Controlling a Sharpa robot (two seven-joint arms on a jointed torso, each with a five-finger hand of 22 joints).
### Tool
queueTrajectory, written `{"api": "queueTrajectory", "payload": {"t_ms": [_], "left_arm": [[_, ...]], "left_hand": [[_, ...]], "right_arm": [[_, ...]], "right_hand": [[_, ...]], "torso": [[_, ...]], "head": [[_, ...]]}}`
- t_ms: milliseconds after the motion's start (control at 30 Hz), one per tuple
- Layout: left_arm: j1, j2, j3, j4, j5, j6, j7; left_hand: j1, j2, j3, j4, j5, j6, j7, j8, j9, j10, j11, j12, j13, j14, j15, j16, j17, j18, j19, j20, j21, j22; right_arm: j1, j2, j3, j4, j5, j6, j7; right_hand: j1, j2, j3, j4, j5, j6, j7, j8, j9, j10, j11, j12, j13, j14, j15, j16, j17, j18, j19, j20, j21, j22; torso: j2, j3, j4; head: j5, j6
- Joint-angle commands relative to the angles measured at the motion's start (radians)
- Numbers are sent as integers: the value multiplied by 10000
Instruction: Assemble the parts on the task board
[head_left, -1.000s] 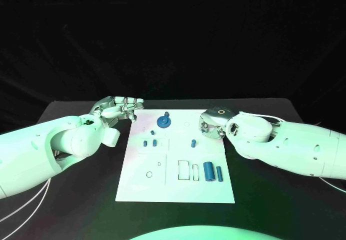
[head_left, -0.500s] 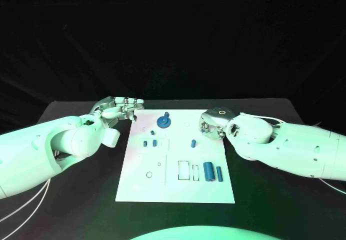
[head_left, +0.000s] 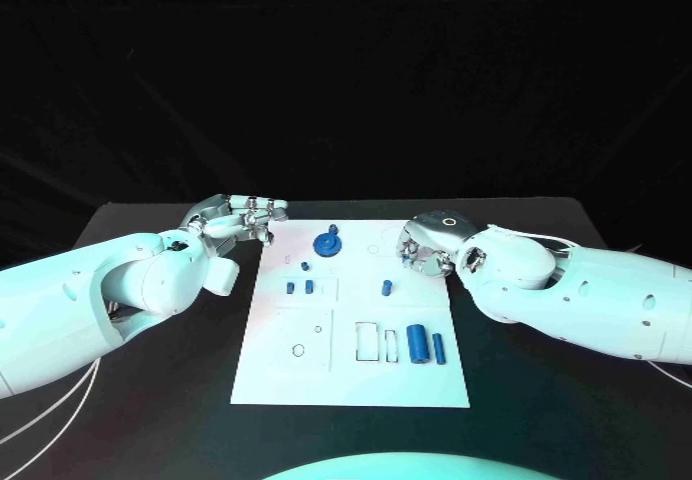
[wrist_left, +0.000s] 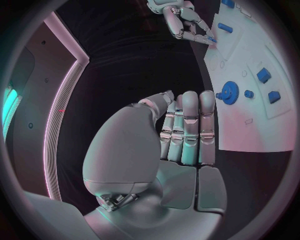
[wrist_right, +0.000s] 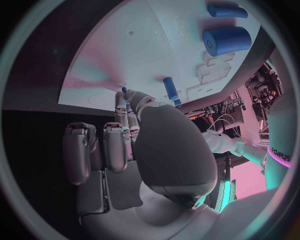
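1. The table (head_left: 159, 360) is black, and the white board (head_left: 353, 375) lies in its middle with its long side running away from the robot
2. The left hand (head_left: 238, 215) hovers over the table just beside the far left corner of the board. In the left wrist view its fingers (wrist_left: 189, 125) lie straight and close together, with the thumb apart, and it holds nothing
3. The right hand (head_left: 428, 245) is at the far right edge of the board. In the right wrist view a small blue piece (wrist_right: 124, 91) shows at its fingertips, and it looks pinched there, but I cannot tell this for sure; the other fingers (wrist_right: 100, 150) are curled in
4. The big cylinder (head_left: 417, 342) lies on the near right part of the board, and a thinner rod (head_left: 438, 346) lies just beside it; both point away from the robot
5. The gear (head_left: 329, 242) stands at the far middle, between the two hands
6. The peg (head_left: 387, 287) lies near the right hand, toward the robot from it, with its long axis pointing up. I judge that the right hand is the nearer one for the peg and the cylinder, while the gear is nearer to the left one
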Motion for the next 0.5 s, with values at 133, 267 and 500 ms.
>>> {"api": "queueTrajectory", "payload": {"t_ms": [133,267,500], "left_arm": [[11,18,6,12,-50,245,-58],[10,20,6,12,-51,269,-69],[9,80,6,-5,-52,285,-74]], "left_hand": [[51,20,-21,-78,38,-86,40,-69,-25,-89,16,32,8,-72,36,-78,-25,192,-77,6,-68,-23],[45,20,-28,-80,39,-101,49,-77,-30,-105,24,32,7,-72,41,-84,-31,194,-83,9,-88,-39],[45,20,-28,-80,39,-101,49,-77,-30,-105,24,32,7,-72,41,-84,-31,194,-83,9,-88,-39]], "right_arm": [[173,-417,42,728,152,-299,-39],[230,-633,56,1328,285,-342,-45],[225,-478,62,2129,424,-504,61]], "right_hand": [[-99,-32,47,-45,-47,-27,42,-11,145,25,4,-63,-15,630,-34,15,497,-107,511,-49,65,2183],[-99,-32,47,-45,-47,-27,42,-11,145,25,4,-63,-15,630,-34,15,497,-107,511,-49,65,2183],[-114,-51,58,-66,-49,-22,40,-11,153,34,1,-75,-15,631,-34,19,499,-110,516,-49,75,2189]], "torso": [[-2,-5,3],[-5,-2,-21],[-10,-2,18]], "head": [[41,6],[133,19],[369,-22]]}}
